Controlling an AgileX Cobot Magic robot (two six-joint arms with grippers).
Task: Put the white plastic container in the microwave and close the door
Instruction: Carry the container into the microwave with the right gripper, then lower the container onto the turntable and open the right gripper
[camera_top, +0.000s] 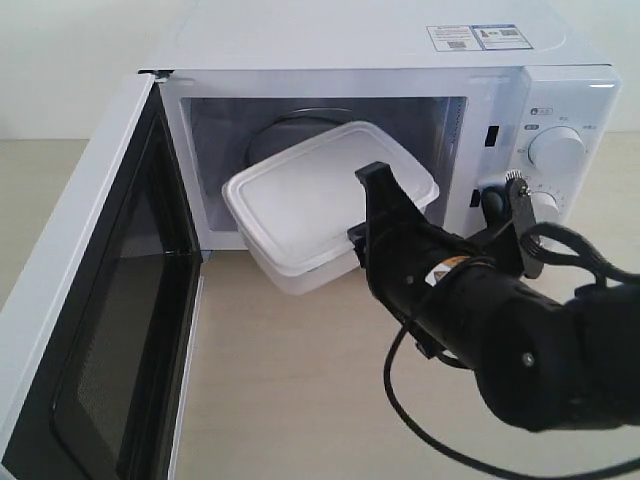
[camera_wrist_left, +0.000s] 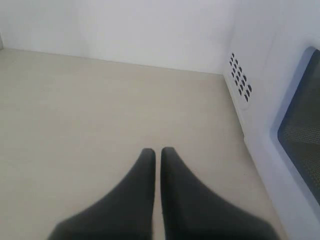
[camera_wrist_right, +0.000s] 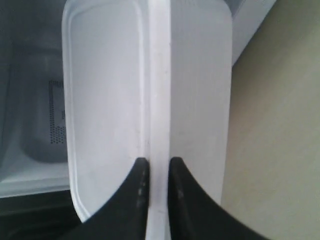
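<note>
Pinches the rim of the white plastic container (camera_top: 320, 195) in the right hand (camera_wrist_right: 158, 165), tilted, far end inside the microwave (camera_top: 400, 40) and near end jutting out above the tabletop (camera_top: 300, 350). Has the door (camera_top: 90, 300) swung wide open at left, and the left hand (camera_wrist_left: 157, 152) pressed together beside the microwave's vented wall.

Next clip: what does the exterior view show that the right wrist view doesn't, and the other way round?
Only the exterior view: the two dials, the stickers on top, and the arm's cable. Only the right wrist view: both fingers pinching the lid rim from either side, and a perforated patch on the cavity wall. Both: the white plastic container, held by the right gripper at the opening of the microwave, with the table beside it.
</note>
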